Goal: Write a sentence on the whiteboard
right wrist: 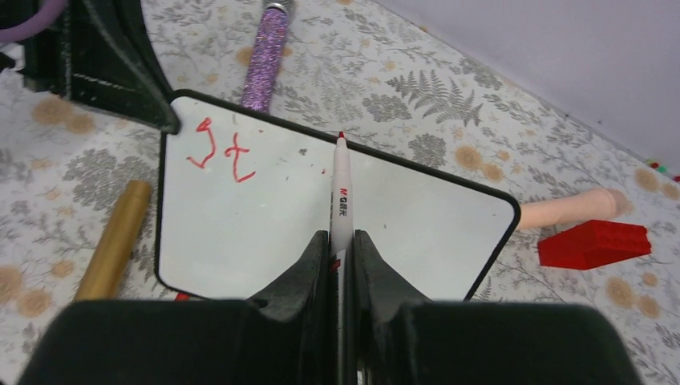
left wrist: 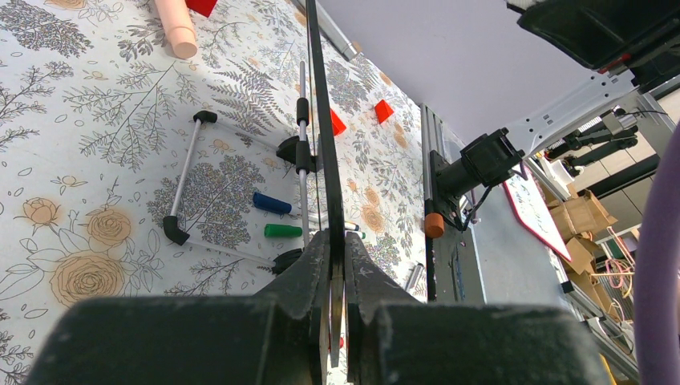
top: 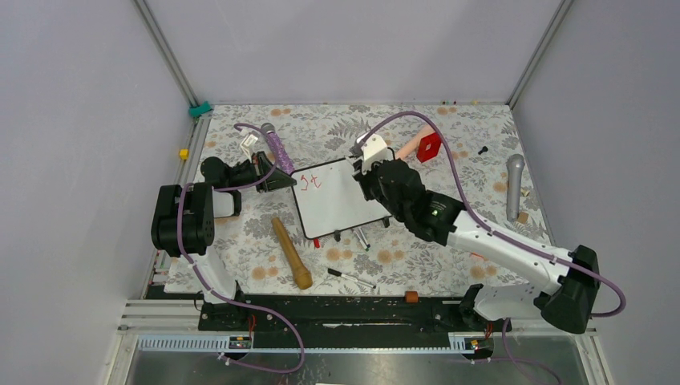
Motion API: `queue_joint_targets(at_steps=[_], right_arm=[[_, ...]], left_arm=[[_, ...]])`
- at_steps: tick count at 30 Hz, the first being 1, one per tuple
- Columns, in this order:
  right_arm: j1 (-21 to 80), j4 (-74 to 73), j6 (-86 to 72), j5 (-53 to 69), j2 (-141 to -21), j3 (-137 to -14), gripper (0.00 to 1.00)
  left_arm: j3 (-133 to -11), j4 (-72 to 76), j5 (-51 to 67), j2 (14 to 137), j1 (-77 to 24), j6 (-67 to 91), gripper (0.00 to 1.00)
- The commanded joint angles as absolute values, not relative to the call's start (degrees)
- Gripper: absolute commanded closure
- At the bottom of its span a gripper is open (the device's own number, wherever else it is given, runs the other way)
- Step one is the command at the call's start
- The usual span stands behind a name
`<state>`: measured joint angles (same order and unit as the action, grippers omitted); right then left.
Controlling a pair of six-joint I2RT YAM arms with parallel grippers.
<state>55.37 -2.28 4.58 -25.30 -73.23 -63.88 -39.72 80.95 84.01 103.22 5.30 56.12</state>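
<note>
The whiteboard (top: 341,204) lies mid-table, raised, with long white legs beneath. Red lettering (top: 311,182), the sentence's start, reads roughly "St" near its top left corner (right wrist: 220,152). My left gripper (top: 281,178) is shut on the board's left edge, which the left wrist view shows edge-on as a thin black frame (left wrist: 325,160) between the jaws (left wrist: 335,249). My right gripper (top: 362,170) is shut on a white marker with a red tip (right wrist: 342,192), held over the board (right wrist: 265,233). The tip points at the far edge. It does not touch the board.
A golden wooden rod (top: 290,253) and a black pen (top: 351,278) lie near the front. A purple microphone (top: 278,148), a red block (top: 428,147) and a peach cylinder (right wrist: 569,210) sit behind the board. A grey microphone (top: 514,186) lies right. Blue (left wrist: 273,204) and green (left wrist: 282,231) caps lie under the board.
</note>
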Motion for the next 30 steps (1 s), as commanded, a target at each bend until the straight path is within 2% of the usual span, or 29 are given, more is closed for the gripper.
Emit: queue_joint_targets(at_steps=[1, 5, 9, 14, 19, 22, 26, 30], right_arm=[[55.1, -2.5, 2.3, -15.2, -69.4, -61.4, 1.0], [55.2, -6.9, 0.4, -10.7, -71.2, -63.4, 1.0], [55.2, -9.0, 2.5, -15.8, -70.6, -65.2, 1.0], [55.2, -0.6, 3.3, -20.7, -65.7, -58.5, 1.0], [56.1, -4.7, 6.3, -23.2, -65.1, -58.1, 1.0], [56.6, -1.1, 15.2, -25.8, -63.1, -55.1, 1.0], [56.6, 12.1, 18.8, -28.3, -58.5, -50.0, 1.0], [56.6, 11.4, 17.2, -27.9, -57.5, -52.2, 1.0]], left_arm=[[-39.4, 84.5, 86.3, 100.5, 4.8, 55.9, 1.0], [-39.0, 84.4, 86.2, 100.2, 4.8, 55.7, 1.0], [-39.1, 84.5, 86.2, 100.1, 4.8, 55.7, 1.0], [-39.0, 84.5, 86.1, 100.2, 4.8, 55.7, 1.0], [-39.0, 84.5, 86.1, 100.0, 4.8, 55.6, 1.0], [-38.9, 84.4, 86.1, 99.9, 4.8, 55.5, 1.0], [-38.7, 84.4, 86.1, 99.6, 4.8, 55.3, 1.0], [-38.2, 84.5, 85.8, 99.2, 4.8, 54.9, 1.0]])
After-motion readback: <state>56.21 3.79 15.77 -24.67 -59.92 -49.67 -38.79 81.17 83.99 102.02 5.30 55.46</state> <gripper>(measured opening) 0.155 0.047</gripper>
